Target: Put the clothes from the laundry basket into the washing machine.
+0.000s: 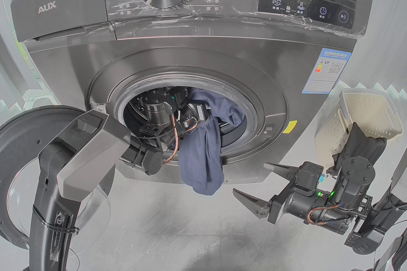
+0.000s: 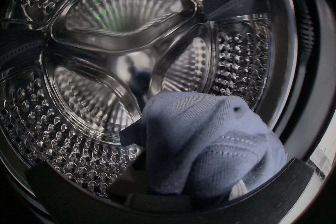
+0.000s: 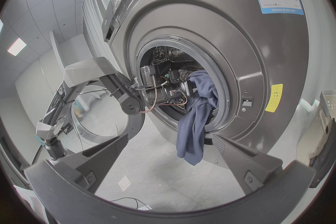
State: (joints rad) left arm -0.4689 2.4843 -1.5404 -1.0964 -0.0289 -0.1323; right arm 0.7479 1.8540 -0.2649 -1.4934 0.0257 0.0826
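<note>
The grey washing machine [image 1: 190,51] stands with its round door [image 1: 17,183] swung open on the left. My left arm reaches into the drum [image 2: 115,60]. My left gripper [image 2: 182,168] is shut on a blue garment [image 1: 203,153], which bunches over its fingers and hides them. The rest of the blue garment [image 3: 194,123] hangs out over the opening's lower rim toward the floor. My right gripper [image 1: 250,178] hovers open and holds nothing, low in front of the machine and to the right of the hanging cloth. A white laundry basket [image 1: 373,111] at the right holds a dark garment [image 1: 360,145].
The open door [image 3: 94,119] takes up the space left of the opening. The basket [image 3: 315,133] leans by the machine's right front corner. Bare grey floor [image 1: 169,221] lies in front of the machine.
</note>
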